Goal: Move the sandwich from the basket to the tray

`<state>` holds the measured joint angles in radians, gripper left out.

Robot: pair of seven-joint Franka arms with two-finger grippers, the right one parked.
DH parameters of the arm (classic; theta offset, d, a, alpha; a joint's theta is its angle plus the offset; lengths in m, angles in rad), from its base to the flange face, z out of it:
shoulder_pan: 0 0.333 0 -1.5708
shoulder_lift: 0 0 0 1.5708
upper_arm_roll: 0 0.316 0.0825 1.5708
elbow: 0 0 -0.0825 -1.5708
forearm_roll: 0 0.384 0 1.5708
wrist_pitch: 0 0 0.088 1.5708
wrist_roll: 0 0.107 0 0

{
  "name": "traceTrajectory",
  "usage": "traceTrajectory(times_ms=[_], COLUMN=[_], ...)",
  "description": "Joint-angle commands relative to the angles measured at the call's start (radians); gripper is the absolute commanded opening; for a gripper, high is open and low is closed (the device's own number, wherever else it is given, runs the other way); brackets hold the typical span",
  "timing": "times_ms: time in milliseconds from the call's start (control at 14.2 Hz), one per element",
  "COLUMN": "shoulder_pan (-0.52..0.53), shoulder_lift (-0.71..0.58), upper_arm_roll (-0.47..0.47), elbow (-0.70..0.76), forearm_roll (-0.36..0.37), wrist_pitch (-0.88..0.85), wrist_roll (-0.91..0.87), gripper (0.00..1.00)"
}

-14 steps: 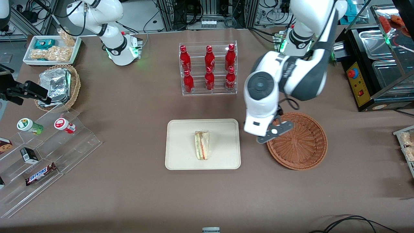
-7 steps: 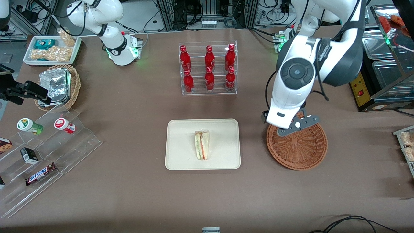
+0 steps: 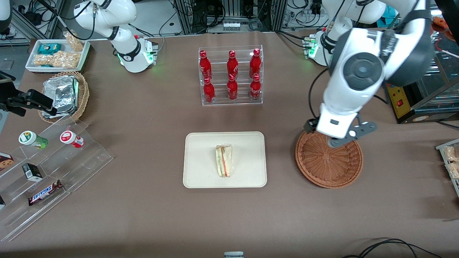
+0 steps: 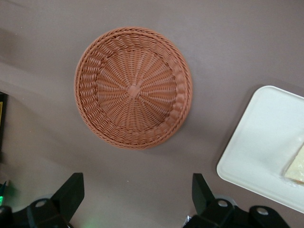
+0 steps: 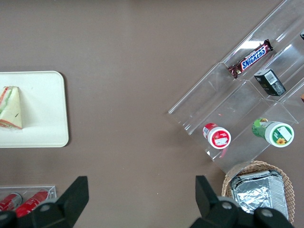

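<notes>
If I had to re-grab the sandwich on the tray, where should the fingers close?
Come straight down on the sandwich, fingers across its two flat bread faces at the wide end. It lies on the tray filling edge up. The open gripper hangs above the basket.

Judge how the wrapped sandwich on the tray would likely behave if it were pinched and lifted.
The sandwich is a bread wedge, so it probably squashes under a firm pinch. Its clear wrap may be slippery. Lying flat on the tray, it seems unlikely to roll. The end effector is open above the basket.
</notes>
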<state>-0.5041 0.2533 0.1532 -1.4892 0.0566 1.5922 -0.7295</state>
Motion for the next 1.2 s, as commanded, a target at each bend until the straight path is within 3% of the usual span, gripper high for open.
traceTrajectory(times_ms=[0,563,915,1127], shoulder_pan=[0.123,0.493,0.549,0.48], shoulder_lift=[-0.045,-0.184,-0.236,-0.214], upper_arm_roll=[-0.091,-0.328,-0.316,-0.186], elbow=[-0.023,-0.054,-0.062,-0.019], forearm_roll=[0.003,-0.007,0.005,-0.012], wrist_pitch=[-0.014,-0.115,-0.11,-0.097], wrist_roll=[0.065,0.358,0.645,0.688], gripper=[1.0,1.0,1.0,1.0])
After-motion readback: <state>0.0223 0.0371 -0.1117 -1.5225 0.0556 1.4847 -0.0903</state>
